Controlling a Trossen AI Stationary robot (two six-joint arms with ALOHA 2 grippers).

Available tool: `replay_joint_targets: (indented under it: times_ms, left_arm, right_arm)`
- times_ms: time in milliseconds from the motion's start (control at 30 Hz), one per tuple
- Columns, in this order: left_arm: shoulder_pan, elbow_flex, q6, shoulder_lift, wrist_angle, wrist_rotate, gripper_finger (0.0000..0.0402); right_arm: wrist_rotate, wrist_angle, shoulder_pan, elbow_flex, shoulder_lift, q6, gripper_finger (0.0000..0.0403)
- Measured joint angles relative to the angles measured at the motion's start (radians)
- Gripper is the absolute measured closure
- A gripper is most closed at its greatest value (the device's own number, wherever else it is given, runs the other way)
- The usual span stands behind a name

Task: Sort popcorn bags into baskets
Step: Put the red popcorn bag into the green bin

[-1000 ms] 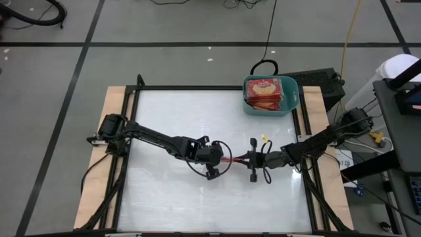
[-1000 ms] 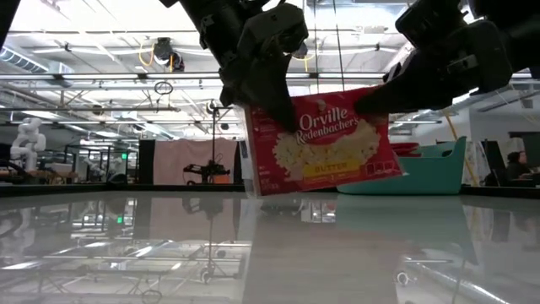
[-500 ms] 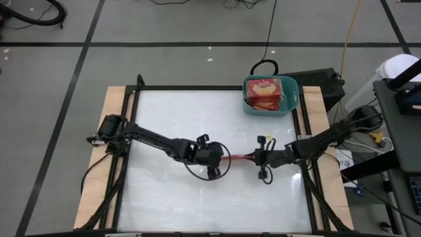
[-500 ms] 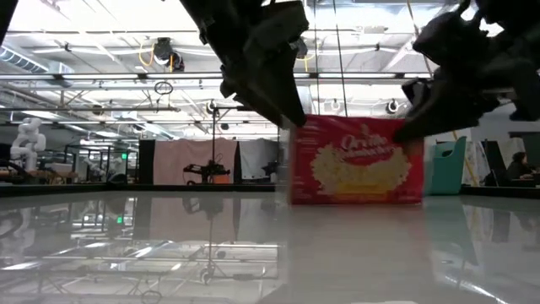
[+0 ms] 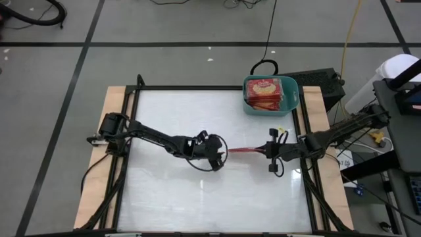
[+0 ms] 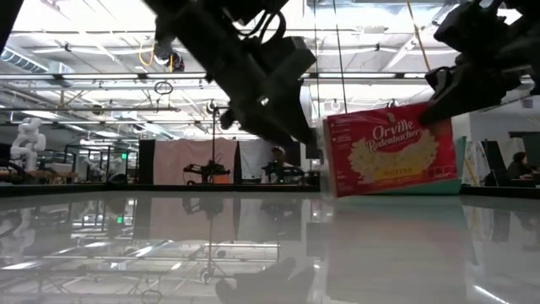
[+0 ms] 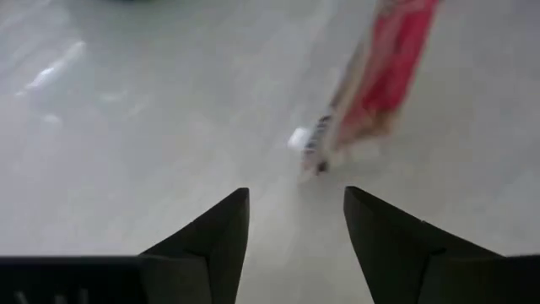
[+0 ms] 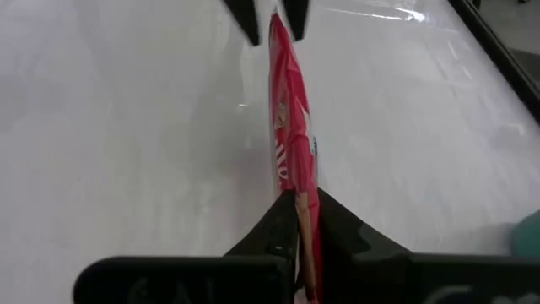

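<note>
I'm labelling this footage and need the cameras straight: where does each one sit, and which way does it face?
High: overhead, straight down; table, both arms, teal basket.
Low: table height, level into the room; arms overhead, popcorn bag.
Left wrist: past the open left gripper toward the bag.
Right wrist: along the right gripper, shut on the bag.
All four share that bag.

Left tool (image 5: 217,152) spread open mid-table (right tool (image 5: 272,152) pinched shut).
</note>
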Motion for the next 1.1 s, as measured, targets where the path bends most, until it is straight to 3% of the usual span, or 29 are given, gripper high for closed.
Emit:
replay_joint_targets:
  times_ms: [167, 300, 600, 767, 933, 1100]
  left_arm:
    - [-0.020, -0.148, 0.029, 0.000, 0.338, 0.034, 0.0217]
    - [-0.034, -0.237, 0.081, 0.000, 0.495, 0.028, 0.0206]
    - [-0.020, -0.288, 0.124, 0.027, 0.565, 0.000, 0.0111]
    - [-0.025, -0.282, 0.235, 0.084, 0.778, 0.018, 0.0078]
    - [-0.016, -0.273, 0.279, 0.175, 0.971, 0.088, 0.0111]
    - [-0.004, -0.258, 0.301, 0.226, 1.051, 0.088, 0.0191]
  right_arm:
    - [-0.002, -0.049, 0.000, -0.001, -0.017, 0.079, 0.0395]
    - [-0.005, -0.011, 0.001, -0.038, -0.013, 0.119, 0.0395]
    - [-0.061, 0.297, 0.001, -0.177, -0.013, 0.118, 0.0396]
    - [-0.059, 0.381, 0.001, -0.222, -0.013, 0.141, 0.0396]
    - [-0.058, 0.398, 0.001, -0.229, -0.011, 0.140, 0.0396]
    - [-0.059, 0.404, 0.001, -0.229, -0.011, 0.137, 0.0394]
